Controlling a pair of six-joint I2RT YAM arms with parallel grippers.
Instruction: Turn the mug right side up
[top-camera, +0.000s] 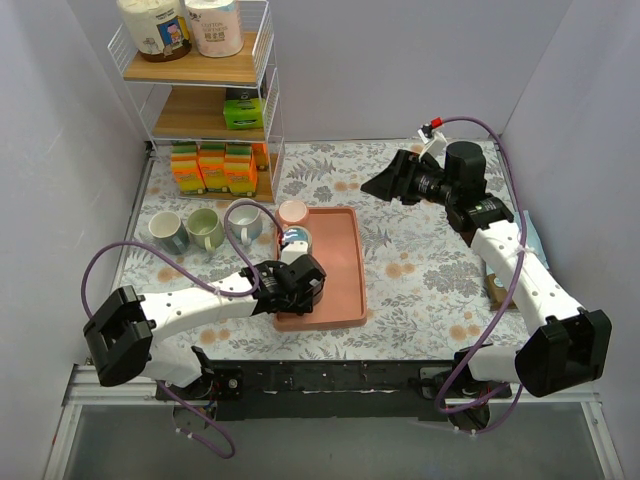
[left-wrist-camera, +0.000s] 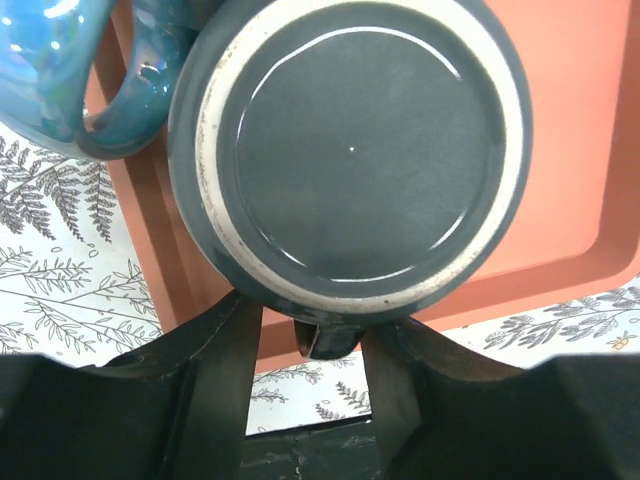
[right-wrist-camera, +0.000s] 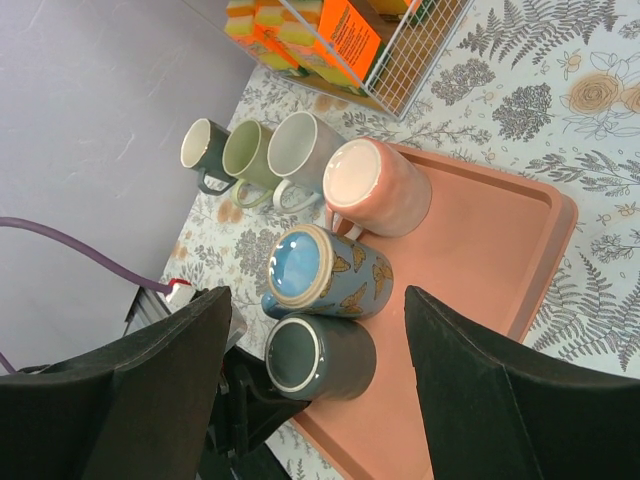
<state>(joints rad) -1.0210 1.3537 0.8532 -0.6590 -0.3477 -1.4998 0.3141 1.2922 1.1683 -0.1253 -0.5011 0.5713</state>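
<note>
A dark grey-blue mug stands upside down, foot ring up, at the near left corner of the pink tray. It also shows in the right wrist view. My left gripper is open, its fingers either side of the mug's handle. The handle touches the right finger, with a gap to the left one. In the top view the left gripper covers most of this mug. My right gripper is open and empty, held high at the far right, looking down on the tray.
A blue butterfly mug touches the dark mug's far side, and a pink mug stands behind it, both bottom up. Three mugs stand on the table left of the tray. A wire rack with orange boxes is at the back left.
</note>
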